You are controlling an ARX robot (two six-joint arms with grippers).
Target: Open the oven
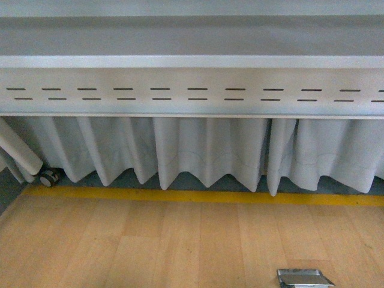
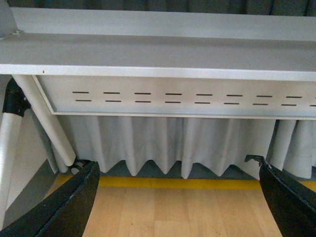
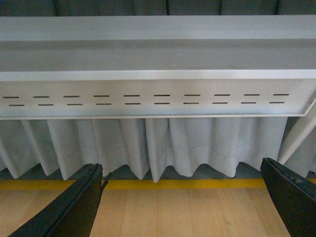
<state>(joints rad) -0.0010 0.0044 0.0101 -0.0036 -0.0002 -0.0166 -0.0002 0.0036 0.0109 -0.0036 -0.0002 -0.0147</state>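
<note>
Filling the upper half of all three views is the edge of a grey table (image 1: pixel 192 62) with a slotted panel (image 1: pixel 192 93) under it. The oven shows in none of them, so its direction from either arm, the run of its handle and the nearer arm cannot be told. My guess is that it stands on the tabletop, above the top of every frame.

A white curtain (image 1: pixel 204 147) hangs mid-frame, above the wooden floor (image 1: pixel 150 240) and its yellow stripe (image 1: pixel 180 196). The left gripper (image 2: pixel 173 163) is spread wide, its fingers in the lower corners with nothing between them. The right gripper (image 3: pixel 181 165) is the same.

The left wrist and front views show a table leg (image 2: pixel 47 121) at the left, the right wrist view one at the right. The left wrist and front views show a caster at the left, but only the front view shows a metal plate (image 1: pixel 304 278) at lower right, and no arm appears there.
</note>
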